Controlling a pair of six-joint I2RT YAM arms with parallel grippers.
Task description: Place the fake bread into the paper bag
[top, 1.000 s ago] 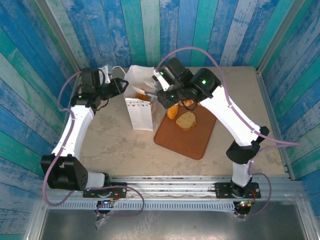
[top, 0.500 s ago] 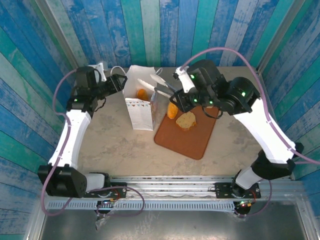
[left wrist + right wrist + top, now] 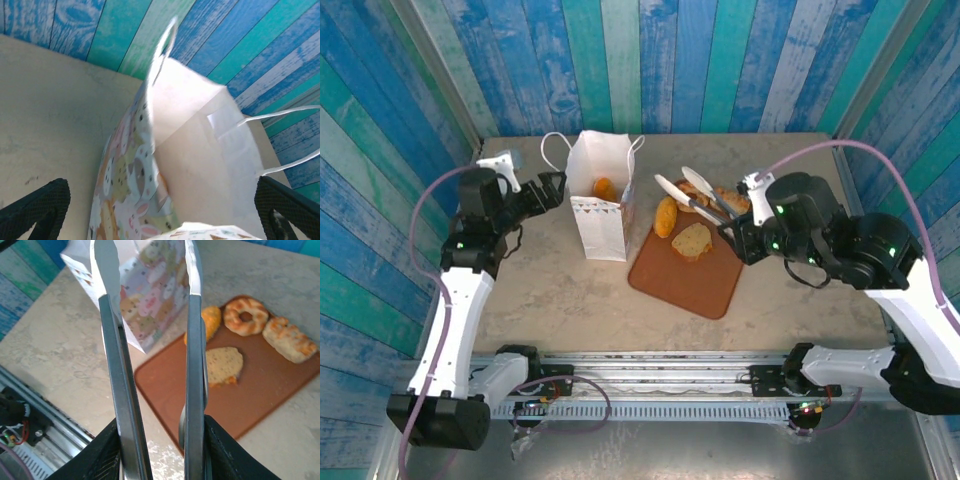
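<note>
The white paper bag (image 3: 598, 208) stands upright left of the tray, and one piece of fake bread (image 3: 605, 187) lies inside it. My left gripper (image 3: 552, 190) is open just left of the bag; in the left wrist view the bag (image 3: 195, 160) sits between its spread fingers (image 3: 37, 207), touching neither. My right gripper (image 3: 745, 238) is shut on metal tongs (image 3: 690, 192), whose blades (image 3: 194, 340) stand apart and empty over the tray. On the tray lie an oval roll (image 3: 666, 215), a toast slice (image 3: 692, 241), a ring pastry (image 3: 245, 316) and another roll (image 3: 289, 339).
The flat brown tray (image 3: 685, 278) lies at the table's centre right, its left corner near the bag's base. Blue plank walls close in the back and both sides. The bag's thin handles (image 3: 555, 145) stick out at the left and right.
My left gripper has opened and let go of the bag's rim, pulling back left. My right arm has swung the tongs from over the bag back to the right, above the tray.
</note>
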